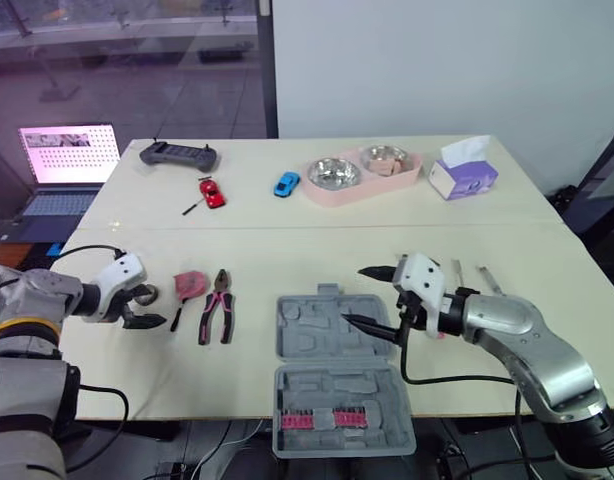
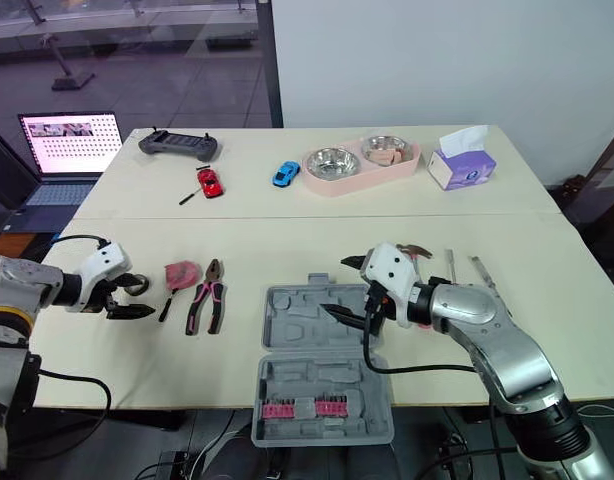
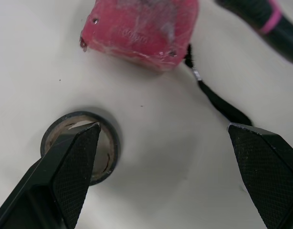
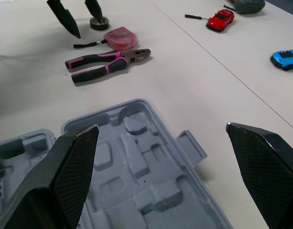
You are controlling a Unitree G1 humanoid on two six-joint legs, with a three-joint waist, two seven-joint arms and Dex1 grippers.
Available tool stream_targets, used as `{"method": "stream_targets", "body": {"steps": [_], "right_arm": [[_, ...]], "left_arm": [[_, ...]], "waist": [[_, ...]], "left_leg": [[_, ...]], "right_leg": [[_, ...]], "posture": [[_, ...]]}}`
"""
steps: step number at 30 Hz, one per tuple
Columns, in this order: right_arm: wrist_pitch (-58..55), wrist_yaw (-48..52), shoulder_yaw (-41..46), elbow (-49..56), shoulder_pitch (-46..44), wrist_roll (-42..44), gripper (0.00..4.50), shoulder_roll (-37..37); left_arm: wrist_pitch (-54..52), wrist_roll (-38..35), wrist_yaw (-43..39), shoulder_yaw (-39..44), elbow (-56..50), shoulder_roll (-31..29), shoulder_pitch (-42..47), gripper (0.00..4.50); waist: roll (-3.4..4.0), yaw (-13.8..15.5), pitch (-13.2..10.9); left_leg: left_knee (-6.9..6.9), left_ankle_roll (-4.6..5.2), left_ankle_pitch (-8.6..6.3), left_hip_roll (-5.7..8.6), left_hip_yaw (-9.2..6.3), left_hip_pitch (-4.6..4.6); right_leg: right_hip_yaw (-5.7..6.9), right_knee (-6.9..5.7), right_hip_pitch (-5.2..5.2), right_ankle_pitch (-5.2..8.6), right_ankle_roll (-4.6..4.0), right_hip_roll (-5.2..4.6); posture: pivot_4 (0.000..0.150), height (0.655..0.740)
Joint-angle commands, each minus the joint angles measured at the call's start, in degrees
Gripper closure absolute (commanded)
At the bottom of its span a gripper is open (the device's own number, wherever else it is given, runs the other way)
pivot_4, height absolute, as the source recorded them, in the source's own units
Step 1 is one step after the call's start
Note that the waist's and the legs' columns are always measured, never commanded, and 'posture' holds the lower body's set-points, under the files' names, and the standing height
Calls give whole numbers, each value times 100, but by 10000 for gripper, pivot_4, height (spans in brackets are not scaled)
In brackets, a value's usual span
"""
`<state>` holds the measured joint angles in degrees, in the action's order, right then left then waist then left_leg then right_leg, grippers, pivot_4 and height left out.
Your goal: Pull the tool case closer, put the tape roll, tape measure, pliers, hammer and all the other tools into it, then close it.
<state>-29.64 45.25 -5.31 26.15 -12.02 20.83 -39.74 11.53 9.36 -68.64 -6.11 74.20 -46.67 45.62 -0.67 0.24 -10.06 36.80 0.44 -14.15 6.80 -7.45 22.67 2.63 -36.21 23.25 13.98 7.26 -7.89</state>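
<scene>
**Step in hand.** We judge the packing stage to have begun with the tape roll. The grey plastic tool case [image 1: 339, 372] lies open at the near edge of the tabletop [image 1: 287, 250], so we count it as already pulled close.

**Item 1.** Small black tape roll [image 3: 82, 145], flat on the tabletop at the left, beside the pink tape measure [image 1: 190, 284]. The left gripper [image 1: 145, 308] hangs over it with its fingers [image 3: 75, 162] spread and holding nothing. One tip sits over the roll's hole and the other stands wide of it.

**Next move, as we judge it.** Shift so the fingers straddle the roll's wall, lower, close, then carry it to the case.

**Item 2.** Pliers with pink-and-black handles [image 1: 218, 305], just beside the tape measure, between it and the case.

**Item 3.** Slender metal tools [image 1: 485, 278] beyond the right arm. We cannot tell whether the hammer lies among them.

**Item 4.** The right gripper [image 1: 367, 298] hovers over the case's far half with its fingers parted and empty.

**Containers.**
- Tool case: the far half has bare moulded recesses. The near half holds a row of pink bit holders [image 1: 332, 418].
- Pink double feeder [image 1: 362, 190] at the far side, with two steel bowls. One looks empty, the other holds something pale brown.
- Purple tissue box [image 1: 463, 178], with a white tissue standing out.
</scene>
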Motion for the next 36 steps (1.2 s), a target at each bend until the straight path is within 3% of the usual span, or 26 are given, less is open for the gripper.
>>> {"method": "stream_targets", "body": {"steps": [1,17,20,27,36], "right_arm": [[9,-67,87,255,9,25,0,47],[-69,-211,117,346,27,58,0,47],[-93,-237,112,372,36,63,0,44],[-144,-274,138,439,66,82,0,38],[-123,-269,186,459,50,82,0,24]], "left_arm": [[-15,109,256,2,75,-19,53,223],[-911,-104,823,460,204,220,-75,223],[-887,-72,885,488,200,270,-107,8238],[-788,35,1097,448,196,224,-91,43656],[-566,-21,900,558,138,23,78,44460]], "waist": [[0,2,0],[7,11,4],[7,20,5],[6,26,5],[5,16,5]], "left_leg": [[1,0,0,0,0,1],[13,0,-1,-10,3,-5],[13,0,-1,-10,4,-7],[14,0,-1,-10,8,-8],[14,-1,-1,-14,11,-8]], "right_leg": [[0,0,0,0,0,0],[-4,-4,-6,-5,-7,11],[-5,-4,-7,-5,-7,11],[-10,-4,-6,-5,-7,11],[-12,-4,-5,-6,-8,13]], "posture": [[1500,7370],[1500,7370],[1500,7370],[1500,7370],[1500,7370]]}}
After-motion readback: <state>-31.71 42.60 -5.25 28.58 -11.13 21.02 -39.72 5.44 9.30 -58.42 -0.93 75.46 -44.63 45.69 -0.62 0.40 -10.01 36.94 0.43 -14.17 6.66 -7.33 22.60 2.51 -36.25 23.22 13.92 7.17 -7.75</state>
